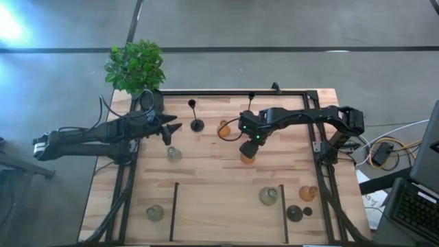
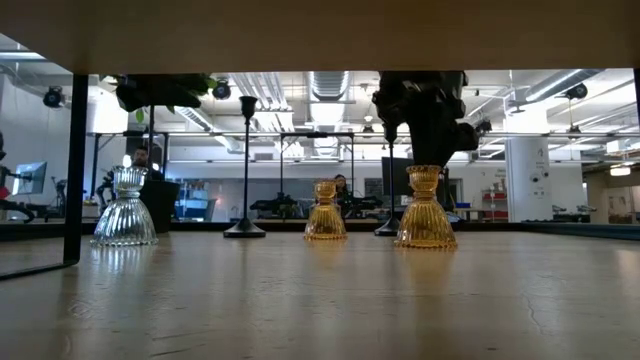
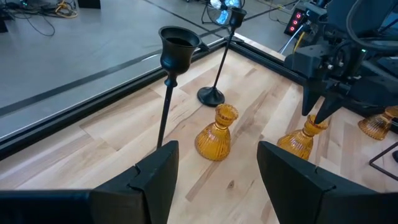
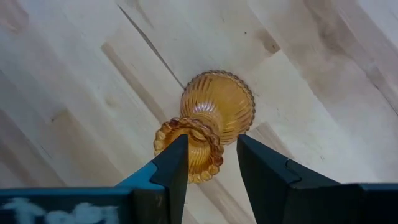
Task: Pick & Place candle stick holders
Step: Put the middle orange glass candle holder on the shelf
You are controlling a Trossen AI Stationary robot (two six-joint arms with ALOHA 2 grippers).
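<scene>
High view, left to right: the left gripper hangs spread wide and empty near the back left, close to the potted plant. Just in front of it stands a clear glass holder, with another clear one at the front left. A black thin-stemmed holder stands at the back, an amber ribbed holder beside it. Mid-table, the right gripper straddles the neck of a second amber holder, which stands upright on the wood; the fingers sit part-open at the rim, and whether they press it I cannot tell. Front right, three holders cluster together, likely already placed. About half remain.
</scene>
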